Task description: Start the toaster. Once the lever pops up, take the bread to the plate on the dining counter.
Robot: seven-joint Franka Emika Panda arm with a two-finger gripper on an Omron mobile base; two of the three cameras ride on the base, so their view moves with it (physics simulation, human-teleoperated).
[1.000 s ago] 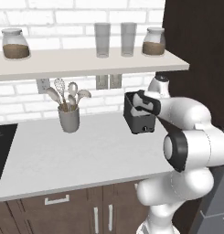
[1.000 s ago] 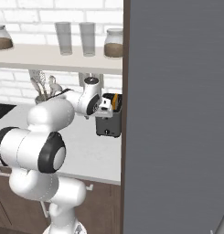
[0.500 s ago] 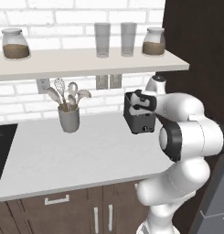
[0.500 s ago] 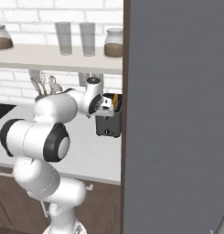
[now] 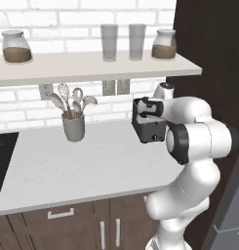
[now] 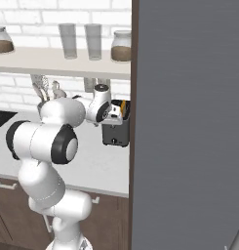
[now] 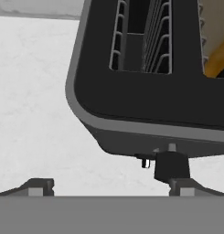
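Gripper (image 7: 109, 187) open over one toaster (image 7: 145, 87), two slots

I am working in a home kitchen, and everything around me is showing it: a white brick wall (image 5: 28, 105) is running behind a pale worktop (image 5: 67, 171) over dark wood cabinets (image 5: 67, 227), a shelf (image 5: 91, 68) is carrying two glasses (image 5: 109, 42) and lidded jars (image 5: 16, 47), a grey utensil cup (image 5: 73, 126) is holding spoons and a whisk, and a black toaster (image 5: 149, 128) is sitting across the worktop from a dark stovetop's corner (image 5: 1, 161).
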